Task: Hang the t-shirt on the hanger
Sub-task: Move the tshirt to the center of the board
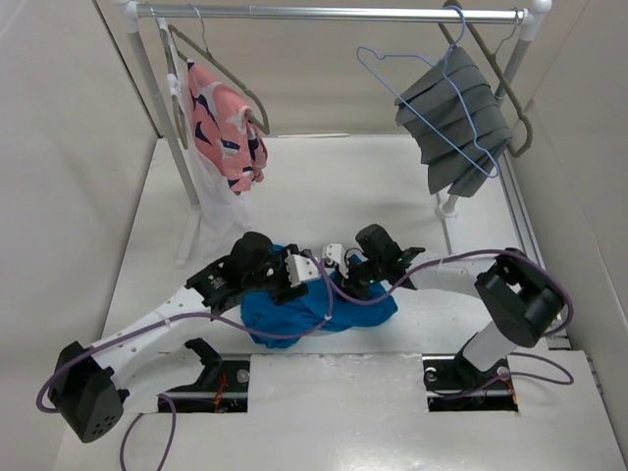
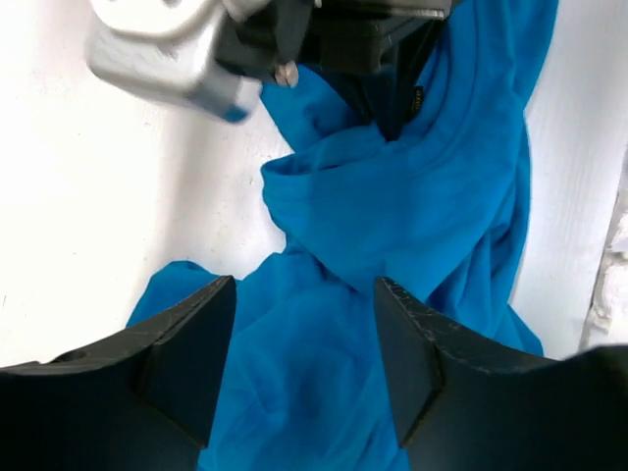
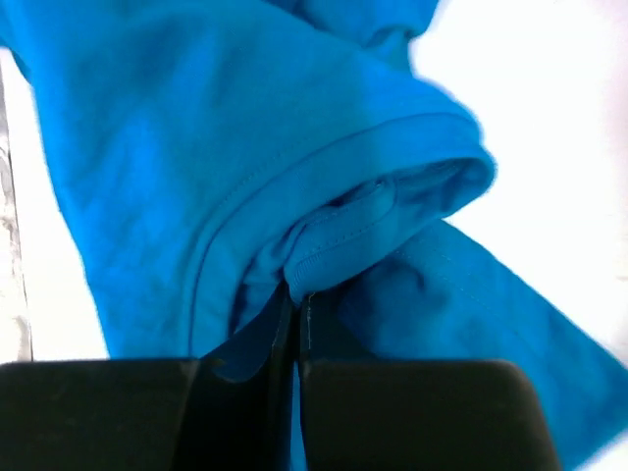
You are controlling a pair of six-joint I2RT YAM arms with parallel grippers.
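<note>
The t-shirt (image 1: 270, 319) is a plain bright blue with no print, and the thin wire hanger (image 1: 396, 96) is a paler, light blue. On the silver rail (image 1: 334, 14) hang a pink garment (image 1: 228, 128) — patterned with dark navy and white blotches — and a pleated garment (image 1: 456, 113) in flat mid-grey, beside thicker grey-brown hangers (image 1: 221, 71). The table (image 1: 353, 186) is white and the cables (image 1: 461, 257) are purple.

No text, label, brand, number or sign can be read anywhere: not on the t-shirt (image 1: 294, 312), the hanger (image 1: 388, 82) or the rail (image 1: 334, 14).
</note>
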